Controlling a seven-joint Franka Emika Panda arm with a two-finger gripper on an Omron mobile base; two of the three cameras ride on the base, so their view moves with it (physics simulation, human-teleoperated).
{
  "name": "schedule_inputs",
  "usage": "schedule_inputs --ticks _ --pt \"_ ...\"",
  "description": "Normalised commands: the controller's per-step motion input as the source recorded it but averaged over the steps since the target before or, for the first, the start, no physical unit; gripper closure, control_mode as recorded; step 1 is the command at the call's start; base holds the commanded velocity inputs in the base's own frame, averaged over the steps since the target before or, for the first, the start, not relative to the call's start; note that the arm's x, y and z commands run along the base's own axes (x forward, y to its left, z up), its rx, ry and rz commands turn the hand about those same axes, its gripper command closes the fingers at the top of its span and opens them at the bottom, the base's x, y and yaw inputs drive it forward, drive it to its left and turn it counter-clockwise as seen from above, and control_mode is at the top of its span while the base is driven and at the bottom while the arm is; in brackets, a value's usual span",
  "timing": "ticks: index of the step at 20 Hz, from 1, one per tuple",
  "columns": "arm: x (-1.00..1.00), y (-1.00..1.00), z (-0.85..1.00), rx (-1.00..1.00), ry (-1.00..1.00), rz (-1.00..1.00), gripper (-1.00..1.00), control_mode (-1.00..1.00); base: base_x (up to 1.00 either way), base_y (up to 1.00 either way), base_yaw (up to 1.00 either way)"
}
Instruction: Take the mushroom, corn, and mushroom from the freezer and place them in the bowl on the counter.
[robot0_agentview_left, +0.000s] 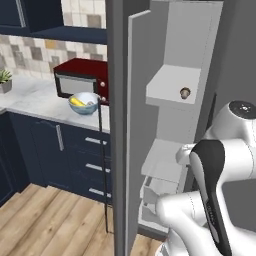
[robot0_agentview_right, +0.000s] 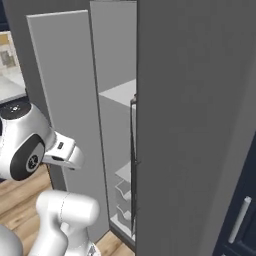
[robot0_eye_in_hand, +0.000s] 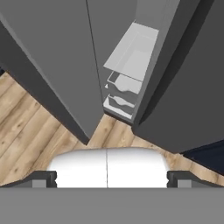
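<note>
In the left base view the freezer (robot0_agentview_left: 170, 120) stands with its door (robot0_agentview_left: 137, 125) swung out toward the camera, and 1 small brown mushroom (robot0_agentview_left: 185, 92) sits on the upper pale shelf, near the shelf's front edge. Left of the freezer, on the counter (robot0_agentview_left: 35, 102), 1 bowl (robot0_agentview_left: 83, 103) rests just in front of the dark red microwave (robot0_agentview_left: 82, 79); something yellow lies inside it, likely the corn (robot0_agentview_left: 76, 101), though it is too small to be sure. 1 potted plant (robot0_agentview_left: 5, 80) stands at the counter's far left. The arm's white links rise at the lower right, to about the height of the mushroom's shelf. In the right base view the freezer's dark side wall (robot0_agentview_right: 200, 125) covers most of the frame; past the door's edge 1 pale shelf (robot0_agentview_right: 120, 92) and stacked drawers (robot0_agentview_right: 125, 195) lower down can be seen, with a thin dark handle (robot0_agentview_right: 133, 150) running vertically. The mushroom and bowl cannot be made out from here. In the hand view the gripper (robot0_eye_in_hand: 107, 179) points down at the wood floor (robot0_eye_in_hand: 30, 127) before the freezer, its 2 fingers (robot0_eye_in_hand: 41, 179) spread wide apart with nothing between them. Beyond them lie 1 shelf and 2 drawers of the lower freezer, well apart from the fingertips.
</note>
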Motion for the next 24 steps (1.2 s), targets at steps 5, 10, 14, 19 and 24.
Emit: schedule_inputs --ticks 5,10,14,19,24 --pt "0.0 0.0 0.0 0.0 0.0 0.0 -1.0 1.0 0.33 0.05 0.0" --pt "0.0 0.0 0.0 0.0 0.0 0.0 -1.0 1.0 0.24 0.18 0.0" --pt "0.0 0.0 0.0 0.0 0.0 0.0 -1.0 1.0 0.33 0.15 0.0" --pt "0.0 0.0 0.0 0.0 0.0 0.0 -1.0 1.0 0.33 -0.02 0.0" --pt "0.0 0.0 0.0 0.0 0.0 0.0 -1.0 1.0 0.47 -0.08 0.0"
